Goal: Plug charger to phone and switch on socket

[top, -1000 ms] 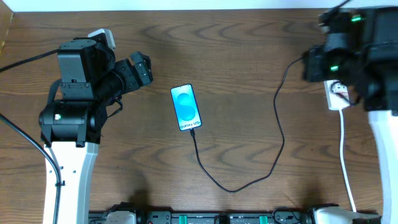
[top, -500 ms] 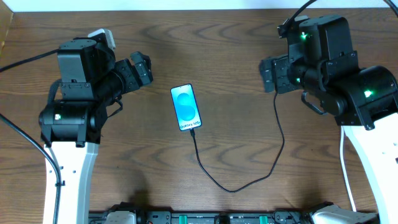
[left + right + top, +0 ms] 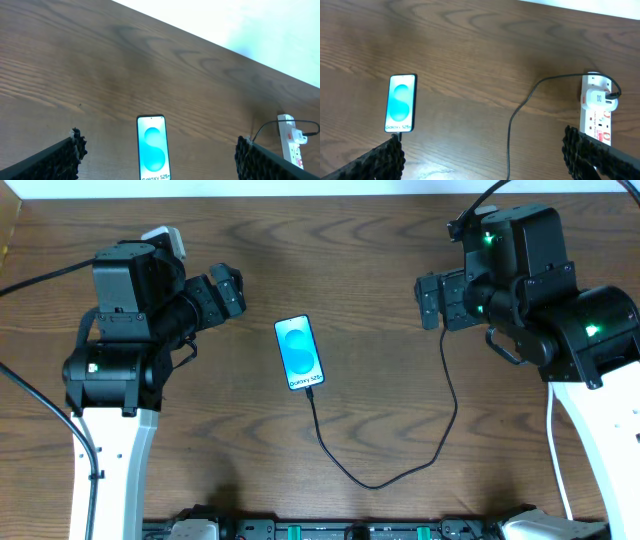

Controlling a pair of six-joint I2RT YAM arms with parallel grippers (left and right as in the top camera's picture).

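I find the phone [image 3: 300, 353] lying flat, screen up, on the table [image 3: 380, 240] between both arms; the charger [image 3: 376, 485] runs its black cable in a loop from the phone's lower edge to its white adapter [image 3: 596, 96], which is seated in the socket [image 3: 596, 125] on the table's right side; the plug tip appears inserted, though it is too small to confirm. The left gripper [image 3: 232, 292] hangs with jaws spread, grasping nothing; the right gripper [image 3: 428, 300] is likewise released and empty.
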